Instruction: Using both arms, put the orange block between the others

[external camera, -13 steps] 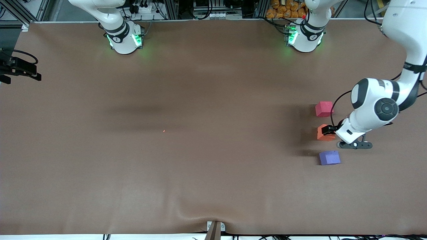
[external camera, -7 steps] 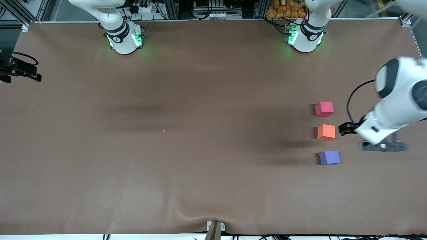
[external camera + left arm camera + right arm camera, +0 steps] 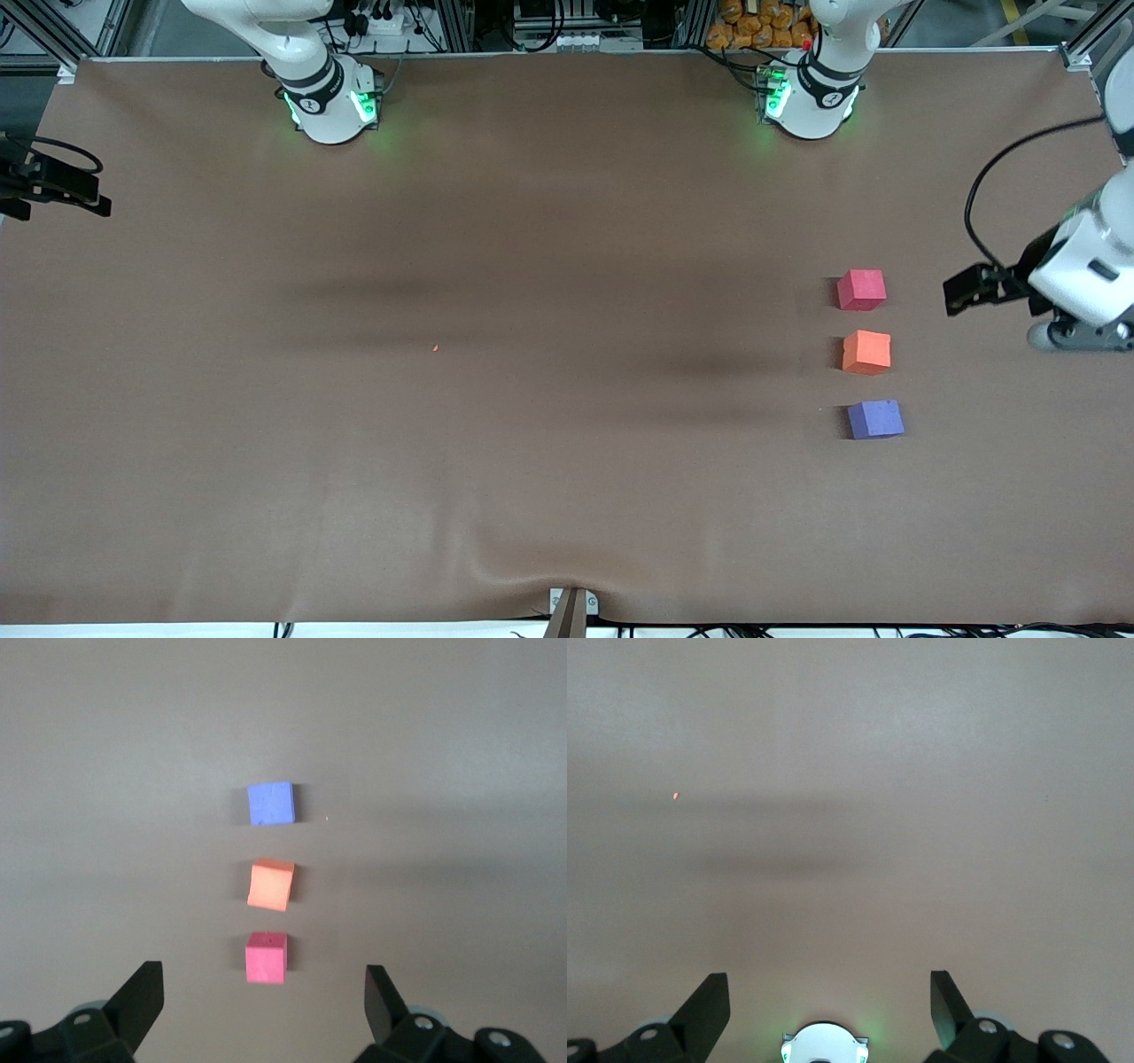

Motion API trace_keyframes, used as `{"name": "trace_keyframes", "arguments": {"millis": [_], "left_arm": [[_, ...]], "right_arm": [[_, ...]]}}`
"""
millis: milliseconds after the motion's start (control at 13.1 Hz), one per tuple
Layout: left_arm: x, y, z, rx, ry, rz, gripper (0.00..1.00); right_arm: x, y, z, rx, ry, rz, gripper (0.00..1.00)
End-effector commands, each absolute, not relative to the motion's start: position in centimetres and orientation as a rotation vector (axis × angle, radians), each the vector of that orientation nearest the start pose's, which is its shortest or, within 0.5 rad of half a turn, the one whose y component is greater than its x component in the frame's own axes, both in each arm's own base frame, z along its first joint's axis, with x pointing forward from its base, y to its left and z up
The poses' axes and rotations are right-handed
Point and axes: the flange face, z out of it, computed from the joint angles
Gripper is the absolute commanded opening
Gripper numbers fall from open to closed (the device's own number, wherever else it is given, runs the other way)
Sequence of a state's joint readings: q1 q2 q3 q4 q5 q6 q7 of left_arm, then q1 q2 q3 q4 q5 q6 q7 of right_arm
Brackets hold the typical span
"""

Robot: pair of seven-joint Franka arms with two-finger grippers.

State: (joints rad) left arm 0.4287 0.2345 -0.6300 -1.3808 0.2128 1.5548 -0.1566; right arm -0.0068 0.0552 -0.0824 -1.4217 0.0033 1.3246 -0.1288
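Three small cubes stand in a row on the brown table near the left arm's end. The orange block (image 3: 866,352) sits between the pinkish-red cube (image 3: 861,290), farther from the front camera, and the purple-blue cube (image 3: 875,419), nearer to it. None of them touch. My left gripper (image 3: 966,291) hangs open and empty in the air, off to the side of the row toward the table's end. The left wrist view looks down on the purple-blue cube (image 3: 270,804), orange block (image 3: 271,884) and pinkish-red cube (image 3: 266,957) past the left gripper (image 3: 263,974). My right gripper (image 3: 828,979) is open over bare table above its own base.
The green-lit arm bases (image 3: 330,102) (image 3: 808,97) stand along the table edge farthest from the front camera. My black right gripper juts in at the right arm's end. A tiny orange speck (image 3: 435,348) lies mid-table. The cloth wrinkles over a bracket (image 3: 571,607) at the near edge.
My left gripper, which stood at the orange block a second ago, has pulled away from it and risen toward the table's end. The orange block stays between the other two. The right arm waits.
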Motion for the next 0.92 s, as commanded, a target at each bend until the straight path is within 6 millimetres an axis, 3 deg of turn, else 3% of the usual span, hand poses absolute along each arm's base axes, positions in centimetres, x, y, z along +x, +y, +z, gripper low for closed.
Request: {"name": "trace_keyframes", "arguments": {"millis": [0, 230, 306, 689, 842], "left_arm": [[59.3, -5.9, 62.5, -3.042, 0.042, -0.018, 1.0], [59.1, -6.2, 63.0, -3.044, 0.046, -0.033, 1.0], [58.2, -6.9, 64.5, -3.033, 0.056, -0.071, 1.0], [55.2, -2.9, 64.3, -3.1, 0.005, 0.024, 1.0], [53.4, -2.7, 64.1, -3.095, -0.001, 0.029, 1.0]], "right_arm": [[53.9, -4.4, 64.9, -3.107, -0.054, 0.229, 1.0], [53.9, -4.4, 64.9, -3.109, -0.056, 0.229, 1.0], [53.9, -4.4, 64.9, -3.107, -0.058, 0.228, 1.0], [53.9, -4.4, 65.0, -3.108, -0.051, 0.226, 1.0], [53.9, -4.4, 65.0, -3.108, -0.051, 0.224, 1.0]]}}
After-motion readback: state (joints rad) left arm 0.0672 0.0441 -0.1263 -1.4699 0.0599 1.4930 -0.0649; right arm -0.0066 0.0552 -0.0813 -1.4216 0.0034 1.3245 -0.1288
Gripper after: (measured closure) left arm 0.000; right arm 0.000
